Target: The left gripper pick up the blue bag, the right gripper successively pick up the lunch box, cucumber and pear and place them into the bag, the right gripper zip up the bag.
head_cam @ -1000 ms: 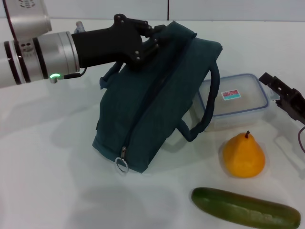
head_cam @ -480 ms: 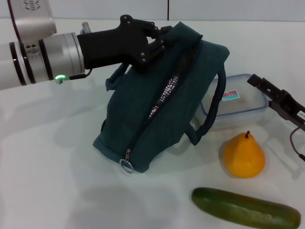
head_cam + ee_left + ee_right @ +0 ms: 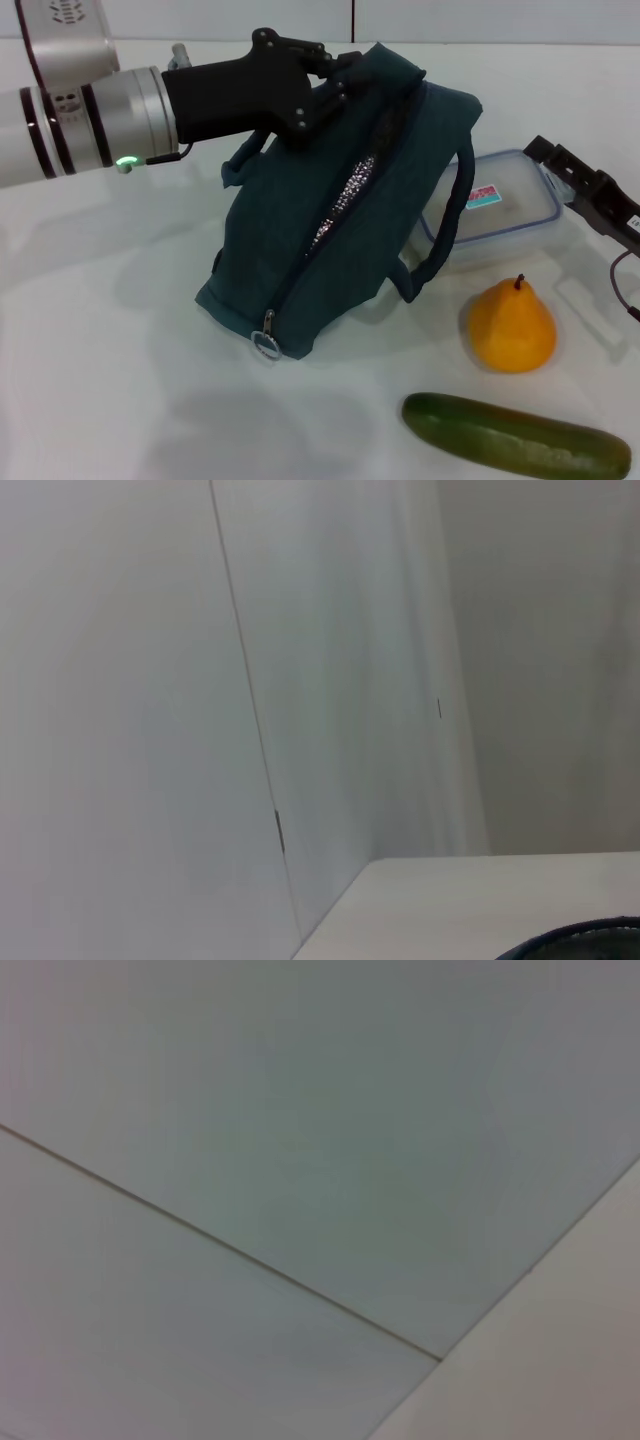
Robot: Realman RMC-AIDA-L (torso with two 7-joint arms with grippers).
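just right of the blue bag (image 3: 330, 230) lies the lunch box (image 3: 500, 205), long axis across; right gripper (image 3: 585, 190) at its far-right corner, nearer arm, fingers: can't tell. left gripper (image 3: 335, 85) clamped on bag's top edge, zip part open.

Lunch box (image 3: 505, 205) behind pear (image 3: 512, 325)

There is one blue bag (image 3: 330, 230) in the middle and one lunch box (image 3: 500, 205) at the right. Low on the right lie one pear (image 3: 512, 325) and one cucumber (image 3: 515, 435). Two grippers show: the left gripper (image 3: 335, 80) up top and the right gripper (image 3: 560, 165) at the right edge.
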